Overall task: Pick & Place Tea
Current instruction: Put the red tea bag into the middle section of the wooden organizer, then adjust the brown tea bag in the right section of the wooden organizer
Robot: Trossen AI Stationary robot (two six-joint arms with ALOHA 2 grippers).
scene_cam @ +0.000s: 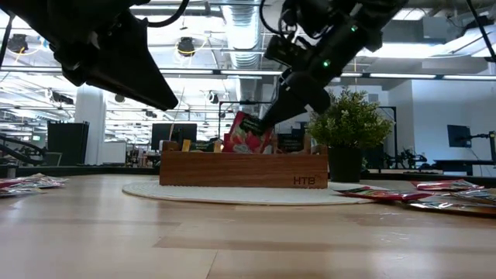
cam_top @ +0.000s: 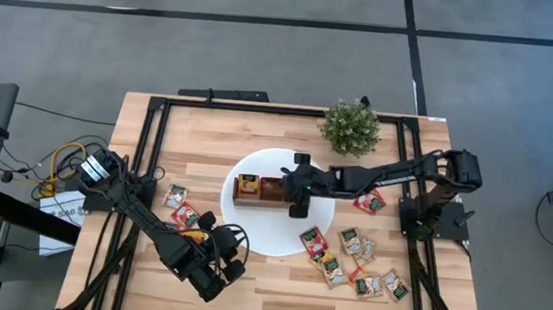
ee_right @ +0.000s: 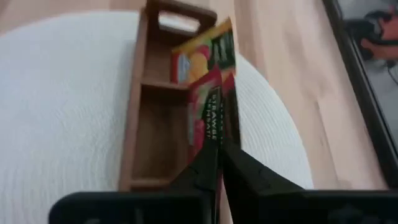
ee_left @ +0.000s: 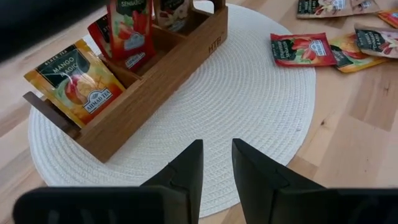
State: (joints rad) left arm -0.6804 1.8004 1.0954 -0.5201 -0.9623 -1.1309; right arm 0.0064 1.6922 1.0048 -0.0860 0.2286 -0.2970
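Readable: yellow-orange sachet (ee_left: 76, 81) in the box's end compartment says "BLACK TEA", "MANGO MAGIC", "AHMAD TEA". Wooden box (scene_cam: 243, 168) has "HTB" on its side. Red sachet (ee_right: 208, 118) print only partly legible: "STRAWBE…".

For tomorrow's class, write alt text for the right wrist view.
The right gripper pinches a red strawberry tea sachet upright over the wooden three-compartment box, which sits on a white woven mat. A yellow sachet stands in the box's far end.
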